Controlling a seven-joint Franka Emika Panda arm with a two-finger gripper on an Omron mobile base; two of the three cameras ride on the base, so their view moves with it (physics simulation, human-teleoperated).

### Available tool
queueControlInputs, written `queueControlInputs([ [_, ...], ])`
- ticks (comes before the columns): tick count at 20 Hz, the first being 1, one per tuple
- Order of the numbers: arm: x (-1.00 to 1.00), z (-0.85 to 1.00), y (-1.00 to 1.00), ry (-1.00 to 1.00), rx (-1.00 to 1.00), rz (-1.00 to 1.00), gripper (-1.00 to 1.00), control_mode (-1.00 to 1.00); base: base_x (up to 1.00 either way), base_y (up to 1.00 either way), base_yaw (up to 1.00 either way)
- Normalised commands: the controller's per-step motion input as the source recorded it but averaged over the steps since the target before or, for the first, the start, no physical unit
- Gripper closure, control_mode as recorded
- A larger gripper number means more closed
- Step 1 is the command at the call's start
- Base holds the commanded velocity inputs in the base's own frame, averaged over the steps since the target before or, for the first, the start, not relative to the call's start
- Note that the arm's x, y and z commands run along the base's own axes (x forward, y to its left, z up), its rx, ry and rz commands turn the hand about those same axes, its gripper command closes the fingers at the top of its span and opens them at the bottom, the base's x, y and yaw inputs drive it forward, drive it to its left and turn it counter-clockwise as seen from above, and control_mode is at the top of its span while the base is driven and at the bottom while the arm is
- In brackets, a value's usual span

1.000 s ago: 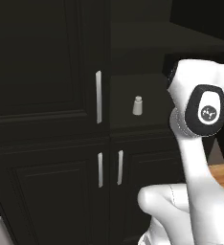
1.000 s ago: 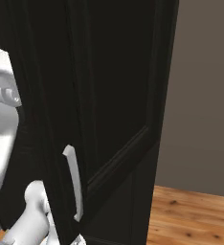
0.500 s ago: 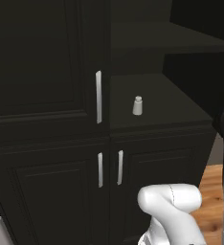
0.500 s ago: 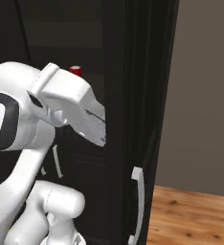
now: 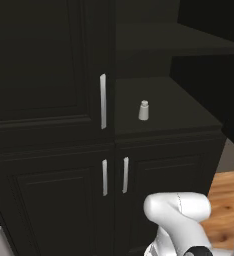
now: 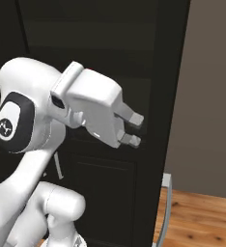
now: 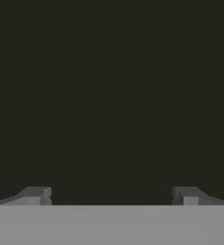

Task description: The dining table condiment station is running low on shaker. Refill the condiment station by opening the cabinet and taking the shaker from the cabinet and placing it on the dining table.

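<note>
No words, numbers or brand names can be read anywhere; the one mark is a small white emblem on the round dark joint cap of the white robot arm (image 6: 10,126) at the left of the right base view, too small to decipher.

A wooden floor (image 6: 202,219) of warm orange-brown planks lies at the lower right of the right base view, and its corner shows at the lower right of the left base view; above it stands a plain grey-brown wall (image 6: 211,96)
</note>
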Motion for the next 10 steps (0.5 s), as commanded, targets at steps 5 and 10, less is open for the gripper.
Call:
queueControlInputs([
  [5,0.03,0.0,0.79,-0.02,-0.01,0.09,-1.0,-1.0,0.0,0.0,0.0],
  [10,0.37,-0.06,0.75,-0.01,0.02,0.19,-1.0,-1.0,0.0,0.0,0.0],
])
